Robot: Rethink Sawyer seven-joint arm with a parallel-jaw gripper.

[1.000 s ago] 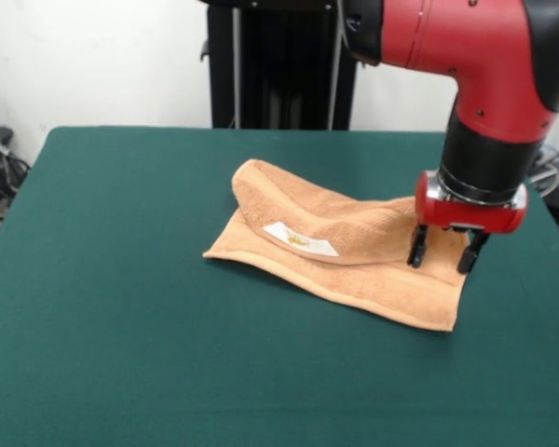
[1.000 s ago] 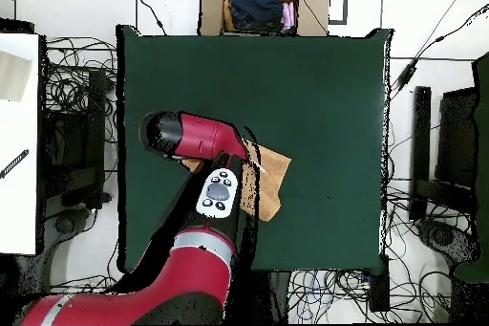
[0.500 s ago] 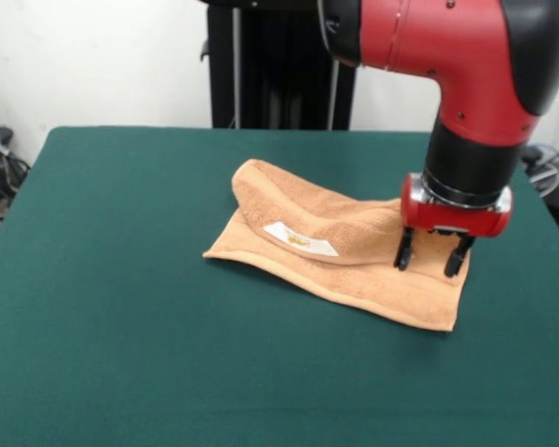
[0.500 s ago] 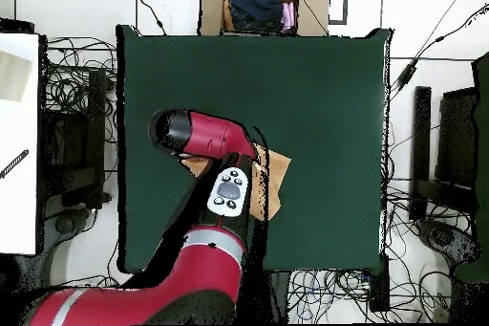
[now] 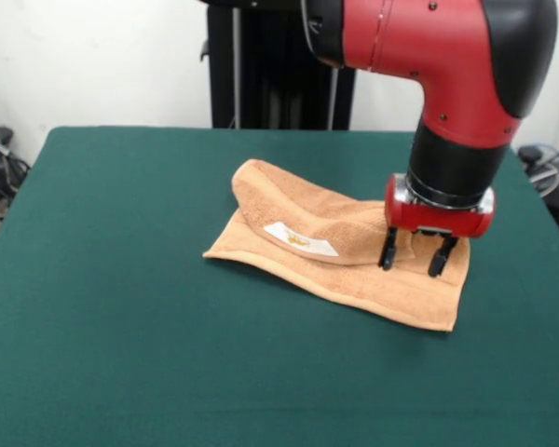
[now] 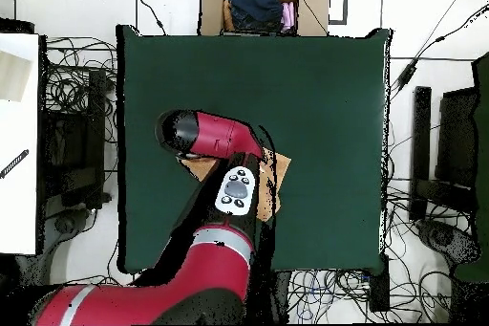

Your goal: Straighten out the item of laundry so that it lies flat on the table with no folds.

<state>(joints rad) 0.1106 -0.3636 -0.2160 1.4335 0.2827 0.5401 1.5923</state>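
On the dark green felt table [image 5: 121,326], right of centre in the front view, lies the peach-orange terry towel [image 5: 307,237]: looped pile, still folded, its upper layer doubled over in a rounded hump with a small white label [image 5: 301,239] on it, a flat woven-band edge below. Gripper [image 5: 412,258] hangs over the towel's right end, its 2 dark fingers [image 5: 388,250] spread apart, gripping nothing, tips a little above the cloth. Overhead, the red arm [image 6: 205,136] hides most of the towel; only that view shows a cardboard box [image 6: 263,5] of clothes beyond the table; tangled cables [image 6: 72,83] lie around it.
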